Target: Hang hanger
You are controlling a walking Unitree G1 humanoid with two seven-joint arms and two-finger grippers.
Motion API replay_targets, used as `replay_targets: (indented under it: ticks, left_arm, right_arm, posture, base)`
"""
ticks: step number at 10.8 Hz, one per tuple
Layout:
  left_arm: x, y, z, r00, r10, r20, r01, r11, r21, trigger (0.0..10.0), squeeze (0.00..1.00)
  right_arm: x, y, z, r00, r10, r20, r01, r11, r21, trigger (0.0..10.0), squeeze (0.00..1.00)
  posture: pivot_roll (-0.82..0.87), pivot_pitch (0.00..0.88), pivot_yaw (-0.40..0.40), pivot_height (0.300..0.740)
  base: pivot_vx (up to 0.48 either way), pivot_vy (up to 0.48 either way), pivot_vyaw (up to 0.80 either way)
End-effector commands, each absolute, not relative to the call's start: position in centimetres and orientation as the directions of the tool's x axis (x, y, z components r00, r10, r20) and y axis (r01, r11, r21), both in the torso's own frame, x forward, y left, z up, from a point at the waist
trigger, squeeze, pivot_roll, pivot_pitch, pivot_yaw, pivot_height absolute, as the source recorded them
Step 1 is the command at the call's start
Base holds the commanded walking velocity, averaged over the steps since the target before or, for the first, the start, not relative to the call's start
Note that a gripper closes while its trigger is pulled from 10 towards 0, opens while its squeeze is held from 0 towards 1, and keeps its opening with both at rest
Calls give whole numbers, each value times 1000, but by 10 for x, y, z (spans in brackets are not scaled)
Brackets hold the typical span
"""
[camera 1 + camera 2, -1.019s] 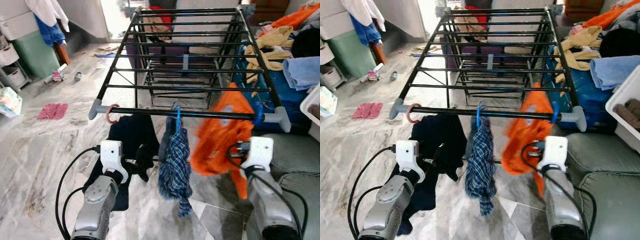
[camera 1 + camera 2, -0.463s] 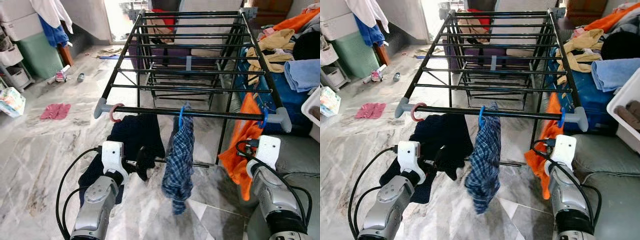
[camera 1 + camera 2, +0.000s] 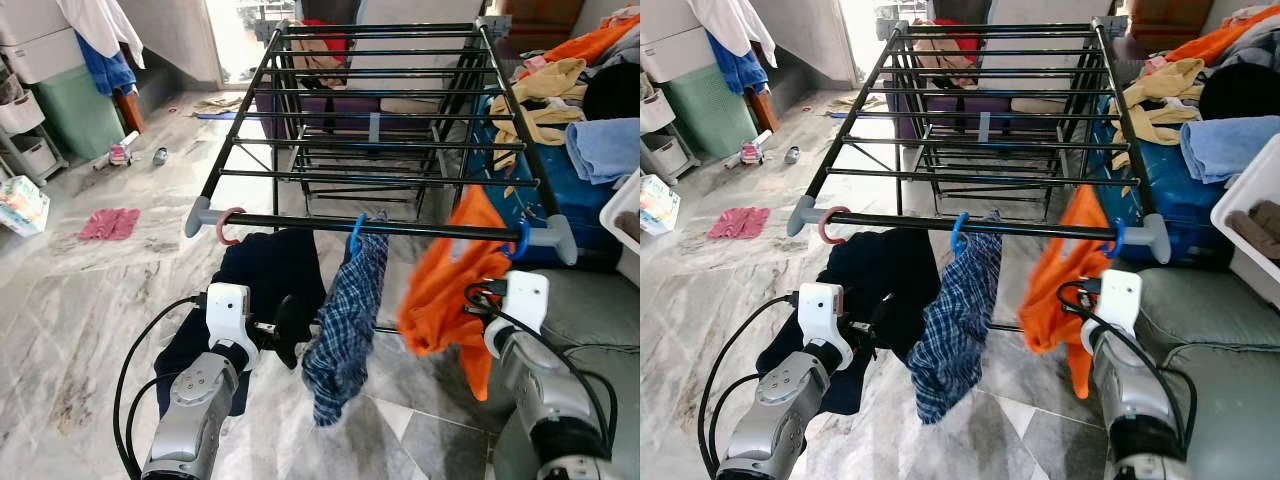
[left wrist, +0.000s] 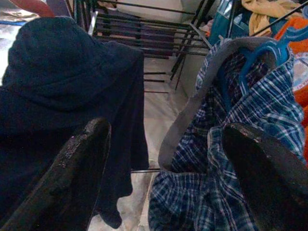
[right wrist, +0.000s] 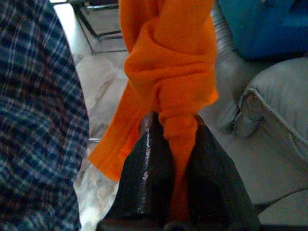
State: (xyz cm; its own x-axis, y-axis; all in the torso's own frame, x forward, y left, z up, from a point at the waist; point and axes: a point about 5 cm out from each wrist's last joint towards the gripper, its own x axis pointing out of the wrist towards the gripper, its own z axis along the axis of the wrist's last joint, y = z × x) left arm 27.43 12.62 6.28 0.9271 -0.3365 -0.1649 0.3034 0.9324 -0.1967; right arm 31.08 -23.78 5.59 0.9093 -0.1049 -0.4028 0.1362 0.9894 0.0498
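Marble-floored laundry corner, right hand (image 5: 175,144) clamped on orange garment (image 3: 445,285) hanging lengthwise downward.

Three garments hang from the front bar of one black drying rack (image 3: 372,140): a dark navy garment (image 3: 262,275), a blue plaid shirt (image 3: 345,325) and an orange garment (image 3: 450,280). Three hanger hooks sit on that bar: one pink hook (image 3: 226,226) and two blue hooks (image 3: 356,234) (image 3: 518,240). One pink cloth (image 3: 107,222) lies on the marble floor (image 3: 90,300).
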Motion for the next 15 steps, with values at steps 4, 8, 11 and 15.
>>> replay_targets:
  ticks: [4, 8, 11, 15]
  left_arm:
    - [275, 127, 61, 922, -338, -187, 304, 934, -188, 10000, 0]
    - [276, 125, 61, 920, -345, -188, 309, 931, -197, 10000, 0]
    - [275, 126, 61, 917, -353, -183, 313, 925, -217, 10000, 0]
    - [277, 126, 63, 915, -362, -176, 324, 922, -213, 10000, 0]
  right_arm:
    - [306, -227, 36, 871, -37, -490, 67, 997, 44, 10000, 0]
    - [296, -234, 31, 873, -75, -482, 100, 995, 26, 10000, 1000]
    - [286, -233, 44, 933, -138, -333, 127, 990, -53, 10000, 1000]
    - [263, -233, 61, 953, -197, -231, 183, 980, -81, 10000, 1000]
  posture:
    - [-26, 0, 68, 740]
    - [-40, 0, 68, 740]
    - [-51, 0, 68, 740]
    - [-73, 0, 76, 740]
  base:
    - [0, 0, 0]
    - [0, 0, 0]
    - [0, 0, 0]
    - [0, 0, 0]
